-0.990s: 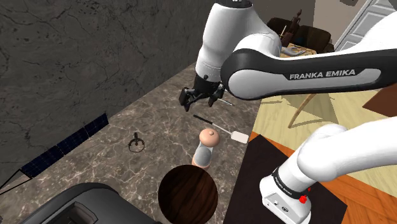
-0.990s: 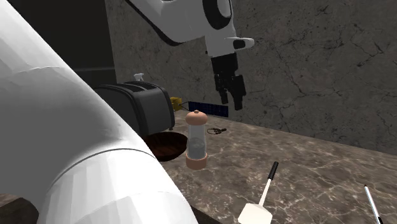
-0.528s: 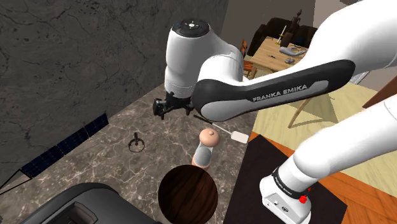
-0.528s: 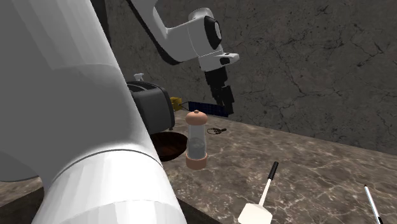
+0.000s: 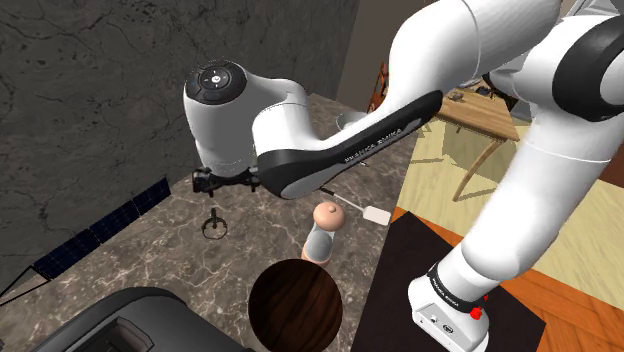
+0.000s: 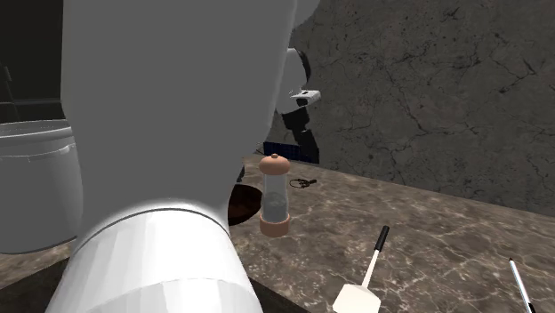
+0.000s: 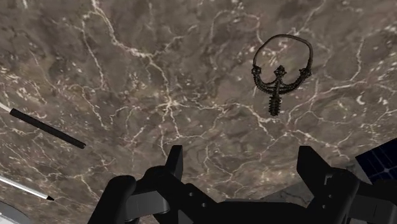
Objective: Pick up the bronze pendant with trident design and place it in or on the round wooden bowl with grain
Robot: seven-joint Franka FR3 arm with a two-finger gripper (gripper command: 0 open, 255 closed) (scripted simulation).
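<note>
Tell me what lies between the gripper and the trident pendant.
Nothing: in the wrist view, bare brown marbled countertop runs from the open gripper to the pendant lying flat ahead of it.

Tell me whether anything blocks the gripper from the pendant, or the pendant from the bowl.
Nothing visible does. The open gripper hangs above the counter, with only marble between it and the pendant. The path from the pendant to the bowl looks free; the grinder stands just beside it.

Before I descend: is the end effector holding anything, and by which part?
Nothing is held. The end effector is open; the pendant lies on the counter, clear of it.
</note>
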